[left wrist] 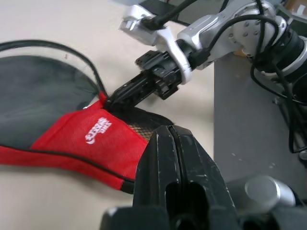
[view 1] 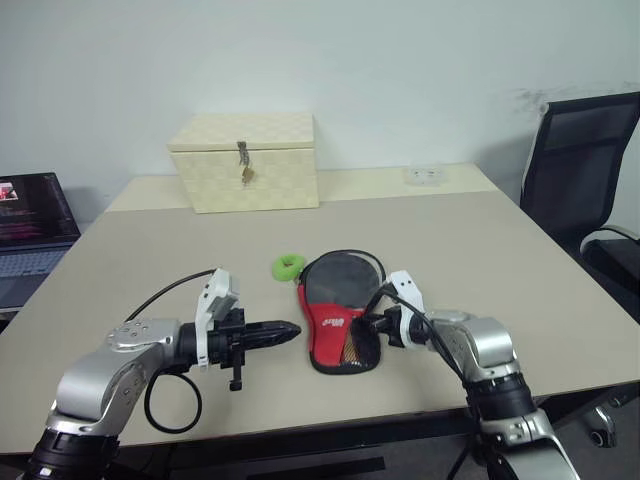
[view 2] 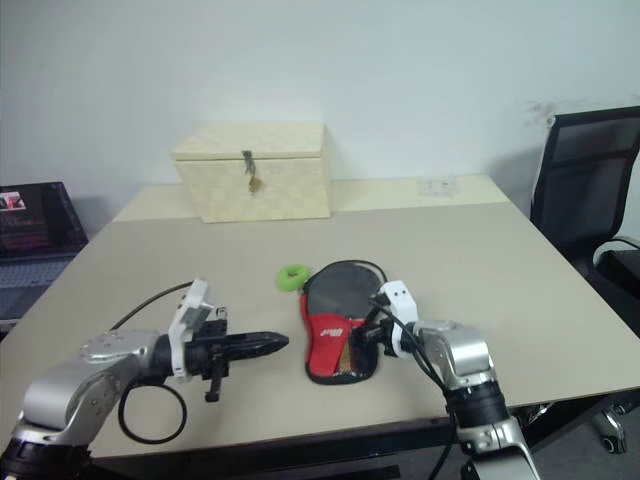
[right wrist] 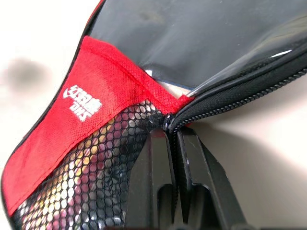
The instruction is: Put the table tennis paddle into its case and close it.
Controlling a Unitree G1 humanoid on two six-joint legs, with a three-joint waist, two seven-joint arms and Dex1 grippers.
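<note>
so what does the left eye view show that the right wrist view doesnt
Only the left eye view takes in the cream woven box at the back of the table, the green ring beside the case, the laptop, the chair, and the left gripper, shut and apart from the case.

Only the right wrist view shows the zipper teeth along the case edge and something pale and shiny behind the black mesh.

Both show the case with its red panel, and the right gripper shut on the case's edge.
</note>
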